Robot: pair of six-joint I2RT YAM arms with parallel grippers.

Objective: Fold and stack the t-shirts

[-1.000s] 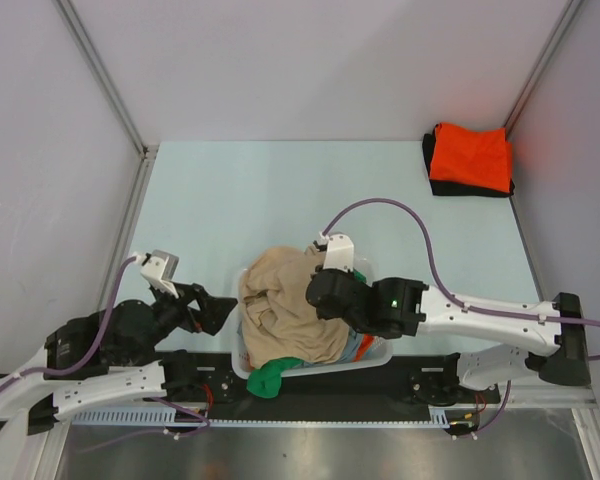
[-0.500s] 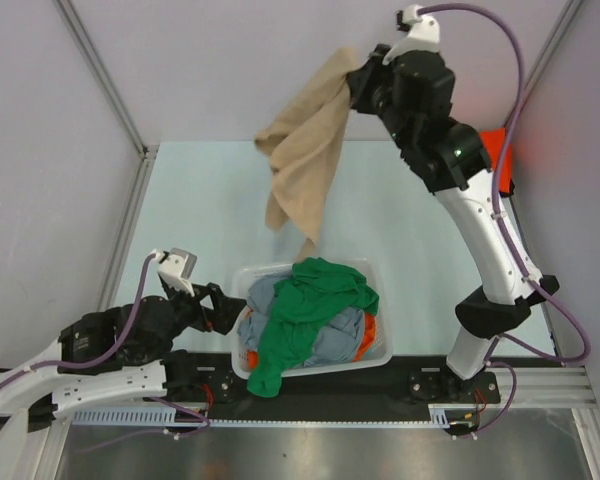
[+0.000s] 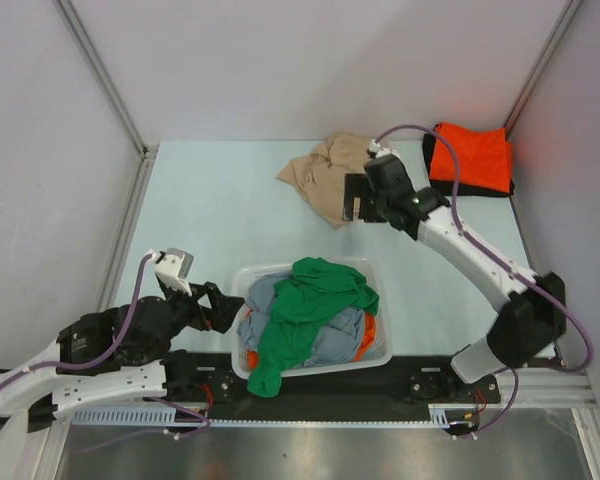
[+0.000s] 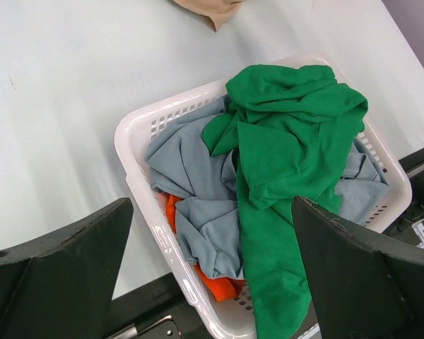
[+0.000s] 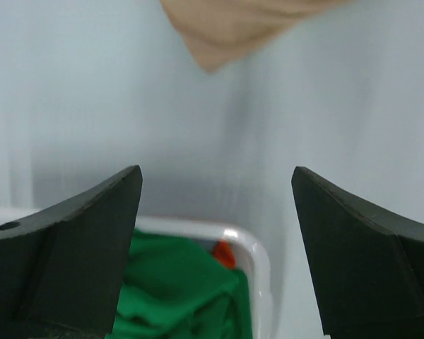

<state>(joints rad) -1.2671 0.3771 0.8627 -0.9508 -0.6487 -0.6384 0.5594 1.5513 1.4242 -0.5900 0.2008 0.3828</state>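
The tan t-shirt lies crumpled on the table at the back, free of any grip. My right gripper hovers just beside its near right edge, open and empty; in the right wrist view only the shirt's tip shows beyond the gripper. A folded orange t-shirt rests on a black one at the back right. In the white basket a green t-shirt lies over a grey-blue one and an orange one. My left gripper stands open by the basket's left side.
The white laundry basket sits at the near edge between the two arm bases. Grey walls with metal posts close in the table at the left, back and right. The right arm's purple cable loops above the tan t-shirt.
The right arm pulled the tan t-shirt out of the basket, swung it high to the back, then came down and let it go; its jaws opened. The left arm stayed put.
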